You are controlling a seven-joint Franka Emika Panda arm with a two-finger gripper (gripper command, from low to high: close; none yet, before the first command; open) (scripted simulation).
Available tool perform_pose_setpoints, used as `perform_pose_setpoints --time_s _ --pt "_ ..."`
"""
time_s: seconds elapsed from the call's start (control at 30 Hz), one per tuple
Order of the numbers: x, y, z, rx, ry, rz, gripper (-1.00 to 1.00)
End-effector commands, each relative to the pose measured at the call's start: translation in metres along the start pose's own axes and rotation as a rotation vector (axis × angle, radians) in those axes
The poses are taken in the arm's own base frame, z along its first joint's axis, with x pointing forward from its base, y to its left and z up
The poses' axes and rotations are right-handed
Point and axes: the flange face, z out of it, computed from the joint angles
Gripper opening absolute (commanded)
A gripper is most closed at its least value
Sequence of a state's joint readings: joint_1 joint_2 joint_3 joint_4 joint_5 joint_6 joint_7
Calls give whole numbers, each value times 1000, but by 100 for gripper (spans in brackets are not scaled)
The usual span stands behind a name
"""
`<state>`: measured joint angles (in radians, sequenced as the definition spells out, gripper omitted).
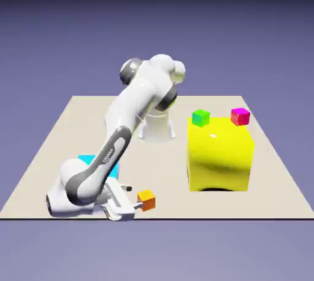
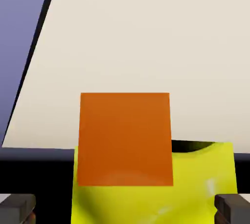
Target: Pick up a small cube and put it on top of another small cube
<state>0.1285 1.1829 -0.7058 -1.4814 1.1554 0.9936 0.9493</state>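
Note:
The small orange cube (image 1: 146,199) rests on the table near its front edge. My gripper (image 1: 131,199) lies low and sideways just to the exterior view's left of it, open, fingers reaching toward the cube without closing on it. In the hand view the orange cube (image 2: 125,139) fills the middle, just ahead of the gripper (image 2: 125,210), with the grey fingertips (image 2: 17,208) wide apart at the bottom corners. The small green cube (image 1: 200,116) sits on top of the big yellow block (image 1: 219,157), at its back left corner.
A magenta cube (image 1: 240,116) sits on the yellow block's back right corner. A cyan block (image 1: 89,161) shows partly behind my forearm. The yellow block (image 2: 200,189) looms behind the orange cube in the hand view. The table's front edge (image 1: 184,217) is close.

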Motion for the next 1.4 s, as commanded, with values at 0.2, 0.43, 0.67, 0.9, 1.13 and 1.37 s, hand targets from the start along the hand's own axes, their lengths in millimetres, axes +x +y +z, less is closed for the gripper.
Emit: perform_pose_setpoints --time_s 0.2,0.43,0.67,0.9,1.13,1.37 --pt "-4 4 -16 0 1 0 -100" --pt "-40 31 -29 -51 43 -50 -100" --pt "-96 52 19 -203 94 -117 -100" --pt "-161 89 67 -340 241 -199 -100" --pt "-219 135 136 -497 421 -263 -100" --pt "-256 192 217 -667 637 -289 -100"
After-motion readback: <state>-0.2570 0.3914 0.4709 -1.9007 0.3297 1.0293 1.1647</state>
